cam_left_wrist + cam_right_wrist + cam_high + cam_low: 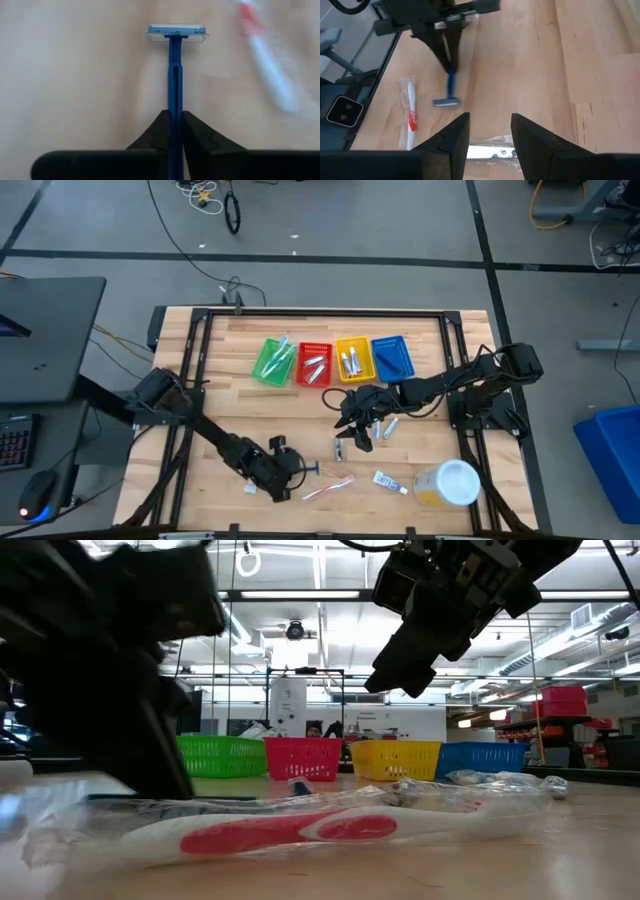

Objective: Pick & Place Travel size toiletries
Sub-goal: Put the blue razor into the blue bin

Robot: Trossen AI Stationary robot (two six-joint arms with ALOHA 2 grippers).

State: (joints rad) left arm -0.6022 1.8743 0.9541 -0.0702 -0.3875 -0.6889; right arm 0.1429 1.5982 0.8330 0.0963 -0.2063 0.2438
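Observation:
My left gripper (288, 466) works near the table's near edge and is shut on a dark blue razor (175, 65), whose head (315, 471) points toward the table's right. A red-and-white wrapped toothbrush (326, 488) lies just nearer than it, large in the low view (290, 830). My right gripper (352, 423) hangs open over the table's middle, above a small silvery tube (490, 150) lying flat on the wood. More small tubes (385, 428) lie beside it, and a white-blue tube (390, 482) lies nearer. My left gripper pinches the razor's thin blue handle (175, 107) between its two fingers (160, 127), at the end away from the head. The fingers lie along the handle, coming from the table's left and slanting down. The head (176, 31) sticks out ahead; I cannot tell whether it touches the table.
Green (272, 362), red (314, 364), yellow (353, 360) and blue (391, 357) baskets stand in a row toward the far edge, with small items in them. A large white-lidded yellow jar (447, 483) stands at the near right. Bare wood lies between the arms and at far left.

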